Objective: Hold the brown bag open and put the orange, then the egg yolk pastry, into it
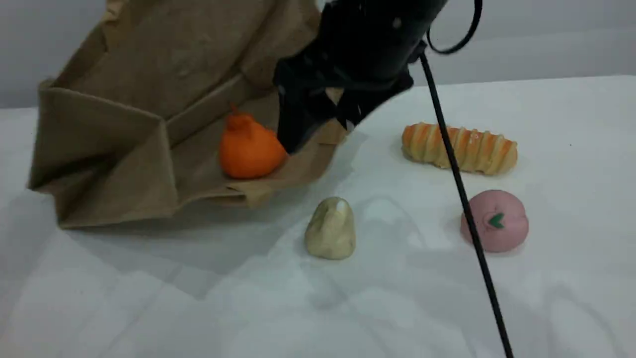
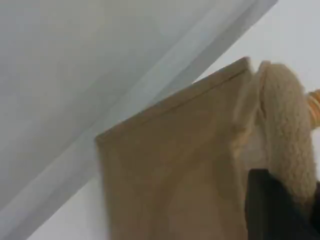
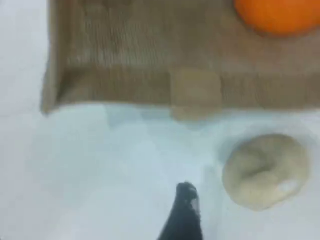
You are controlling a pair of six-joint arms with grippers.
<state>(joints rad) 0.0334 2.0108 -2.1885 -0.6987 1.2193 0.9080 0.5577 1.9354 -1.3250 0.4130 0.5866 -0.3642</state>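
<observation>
Brown bag (image 1: pixel 124 129) lies on its side on the counter (image 1: pixel 198 308), mouth open, with the orange (image 1: pixel 250 149) inside. My right end effector (image 1: pixel 298 127) is open, just beside the orange. The egg yolk pastry (image 1: pixel 331 228) sits outside, near the bag's edge. My left end effector (image 2: pixel 272 210) is closed on the bag's fuzzy handle (image 2: pixel 287 135); only my left wrist view shows that. The scene view hides it.

One large tan-brown paper-like bag (image 1: pixel 124 129), one bright orange knobbed fruit (image 1: pixel 250 147), one small pale cream lumpy pastry (image 1: pixel 331 229), one long orange-striped twisted bread (image 1: pixel 459 147), one round pink bun with green leaf mark (image 1: pixel 496 220), one white tabletop (image 1: pixel 571 124).
</observation>
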